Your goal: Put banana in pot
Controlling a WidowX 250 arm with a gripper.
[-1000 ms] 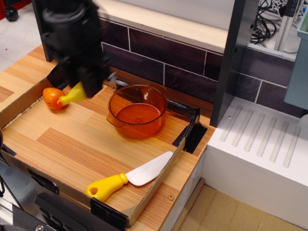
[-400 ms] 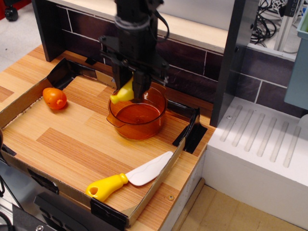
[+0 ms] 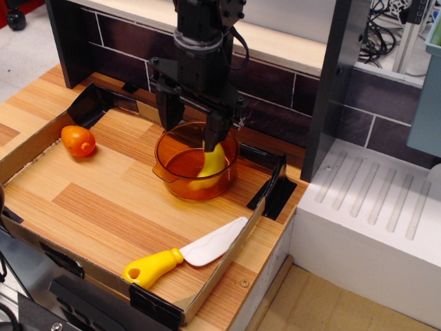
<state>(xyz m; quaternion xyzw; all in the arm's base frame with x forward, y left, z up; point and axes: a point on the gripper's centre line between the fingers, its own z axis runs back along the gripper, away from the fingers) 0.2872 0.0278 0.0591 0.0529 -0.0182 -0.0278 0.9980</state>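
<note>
The yellow banana (image 3: pixel 209 167) lies inside the orange-amber pot (image 3: pixel 169 178), tilted, with its lower end on the pot floor and its upper end near the right wall. My black gripper (image 3: pixel 189 127) hangs just above the pot's rim. Its jaws stand apart, one over the pot's left edge and one right above the banana's upper end. The fingers hold nothing.
A round orange toy fruit (image 3: pixel 78 140) sits at the left of the wooden tray (image 3: pixel 103 200). A white toy knife with a yellow handle (image 3: pixel 180 255) lies near the tray's front edge. A dark tiled wall stands behind and a white drainboard (image 3: pixel 372 207) lies to the right.
The gripper carried the banana from near the orange fruit rightward to over the pot, then opened. The banana has dropped from the fingers into the pot.
</note>
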